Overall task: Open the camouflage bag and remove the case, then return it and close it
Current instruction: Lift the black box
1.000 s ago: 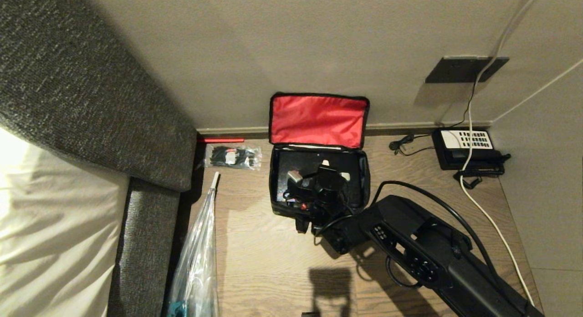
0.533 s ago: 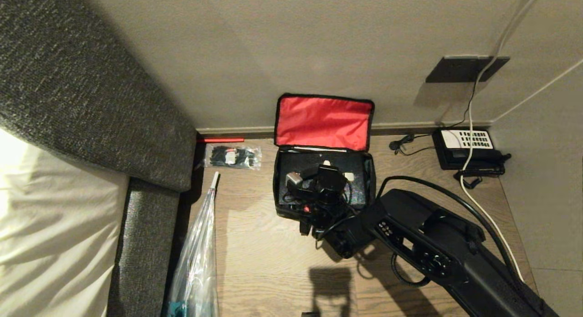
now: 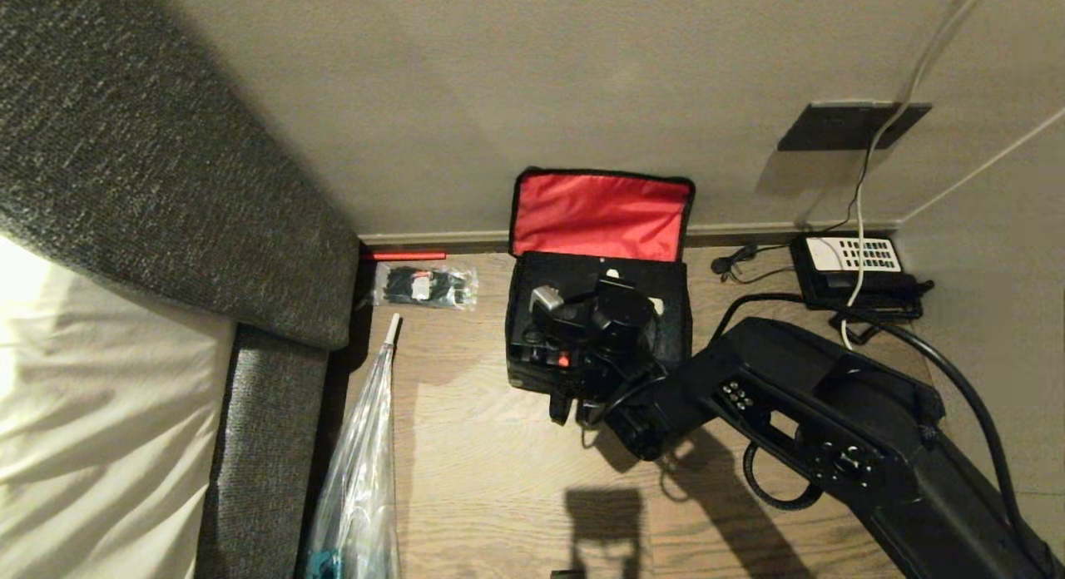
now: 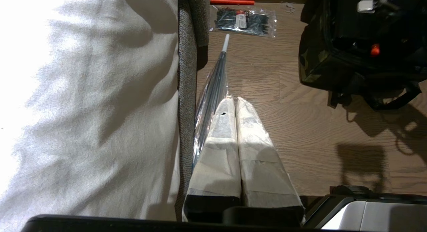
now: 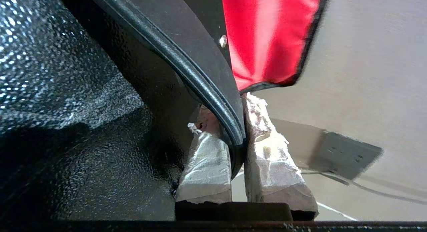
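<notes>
The camouflage bag [image 3: 532,371] stands open, red lid upright, the case [image 3: 582,271] inside it. The right gripper [image 5: 233,125] reaches down, clamped on the case's handle; the left gripper [image 4: 235,105] hangs pressed together.

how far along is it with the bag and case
Done: the camouflage bag stands open, its red-lined lid propped against the wall. In hand: the right gripper is shut on the case's handle, with the case partly up out of the bag. Left: getting it fully out, putting it back, closing the bag. The left gripper hangs shut beside the bed.
</notes>
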{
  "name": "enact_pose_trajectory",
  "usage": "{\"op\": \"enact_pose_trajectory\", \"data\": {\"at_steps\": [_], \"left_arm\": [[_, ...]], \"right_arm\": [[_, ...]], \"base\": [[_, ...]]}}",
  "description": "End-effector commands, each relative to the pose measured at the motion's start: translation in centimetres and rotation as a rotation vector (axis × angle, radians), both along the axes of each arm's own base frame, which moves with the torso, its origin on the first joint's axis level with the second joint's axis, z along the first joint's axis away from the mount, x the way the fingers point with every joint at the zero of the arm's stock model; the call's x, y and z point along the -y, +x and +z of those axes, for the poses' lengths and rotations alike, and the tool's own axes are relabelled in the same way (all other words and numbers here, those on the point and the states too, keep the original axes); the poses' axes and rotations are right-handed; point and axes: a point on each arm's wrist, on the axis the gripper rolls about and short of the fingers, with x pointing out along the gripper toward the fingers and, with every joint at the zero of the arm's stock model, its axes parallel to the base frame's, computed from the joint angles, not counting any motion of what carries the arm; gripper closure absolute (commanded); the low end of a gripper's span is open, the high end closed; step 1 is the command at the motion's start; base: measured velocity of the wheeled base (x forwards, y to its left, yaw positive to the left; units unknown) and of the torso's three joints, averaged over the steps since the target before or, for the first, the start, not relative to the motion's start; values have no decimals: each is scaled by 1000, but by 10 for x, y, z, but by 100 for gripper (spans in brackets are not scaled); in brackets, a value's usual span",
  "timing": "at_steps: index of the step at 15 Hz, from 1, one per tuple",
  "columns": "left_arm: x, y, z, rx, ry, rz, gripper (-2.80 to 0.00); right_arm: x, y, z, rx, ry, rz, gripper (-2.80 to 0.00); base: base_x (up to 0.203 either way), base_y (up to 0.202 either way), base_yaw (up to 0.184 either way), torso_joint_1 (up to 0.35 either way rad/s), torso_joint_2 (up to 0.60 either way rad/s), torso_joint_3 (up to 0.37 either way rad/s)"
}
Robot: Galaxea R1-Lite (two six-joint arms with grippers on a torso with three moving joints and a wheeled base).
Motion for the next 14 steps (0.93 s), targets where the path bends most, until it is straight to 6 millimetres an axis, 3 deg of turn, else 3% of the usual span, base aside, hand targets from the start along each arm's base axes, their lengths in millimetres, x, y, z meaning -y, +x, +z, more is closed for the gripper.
{"op": "enact_pose_trajectory", "data": {"at_steps": [1,7,14], "left_arm": [[0,0,0,0,0,1,0],[0,0,0,0,0,1,0],[0,0,0,2,0,1,0]], "right_arm": [[1,-11,31,36,27,-2,0],[9,-25,65,47,45,-11,0],[32,-49,104,62,63,-27,0]], "base": [[0,0,0,0,0,0],[0,0,0,0,0,0],[0,0,0,0,0,0]]}}
